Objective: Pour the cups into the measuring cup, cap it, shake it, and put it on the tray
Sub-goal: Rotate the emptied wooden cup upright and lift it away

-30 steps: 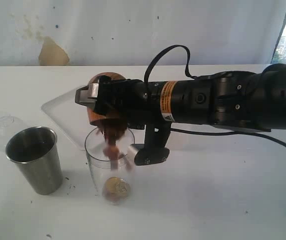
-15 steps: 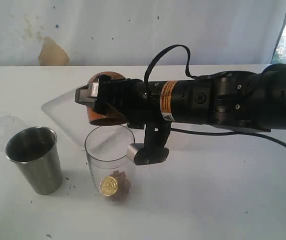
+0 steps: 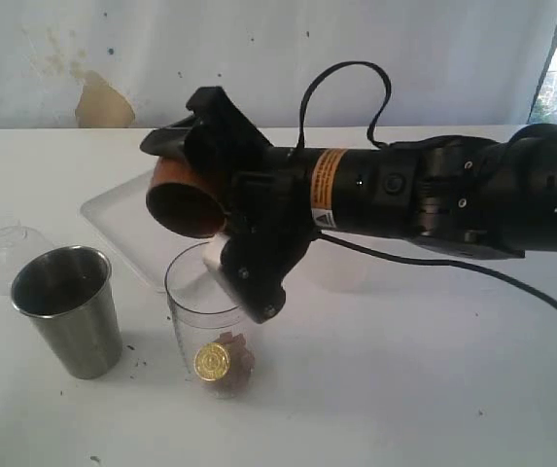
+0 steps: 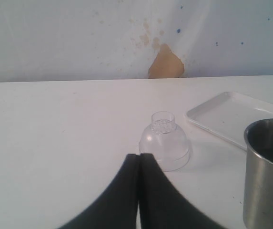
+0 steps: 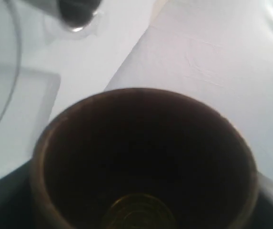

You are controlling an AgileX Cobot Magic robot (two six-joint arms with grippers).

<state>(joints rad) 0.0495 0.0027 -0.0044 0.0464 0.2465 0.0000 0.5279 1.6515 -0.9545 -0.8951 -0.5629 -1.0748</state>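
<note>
My right gripper (image 3: 216,191) is shut on the brown wooden cup (image 3: 176,201) and holds it tilted just above the rim of the clear measuring cup (image 3: 210,316). In the right wrist view the wooden cup (image 5: 146,157) fills the lower middle of the frame, its inside dark. Brown pieces and a gold disc (image 3: 213,362) lie at the measuring cup's bottom. The steel tumbler (image 3: 67,309) stands upright to its left. The white tray (image 3: 122,216) lies behind, partly hidden by the arm. My left gripper (image 4: 139,156) is shut on nothing, close to the clear domed lid (image 4: 165,144).
The domed lid (image 3: 6,249) rests on the table behind the steel tumbler (image 4: 267,171). The tray (image 4: 231,117) lies beyond it. My right arm spans the right half of the table. A pale wall with a brown patch (image 3: 101,102) closes the back.
The brown pieces have finished falling from the wooden cup into the measuring cup. My right wrist has rolled, turning the cup's mouth away from straight down. The left gripper stays still.
</note>
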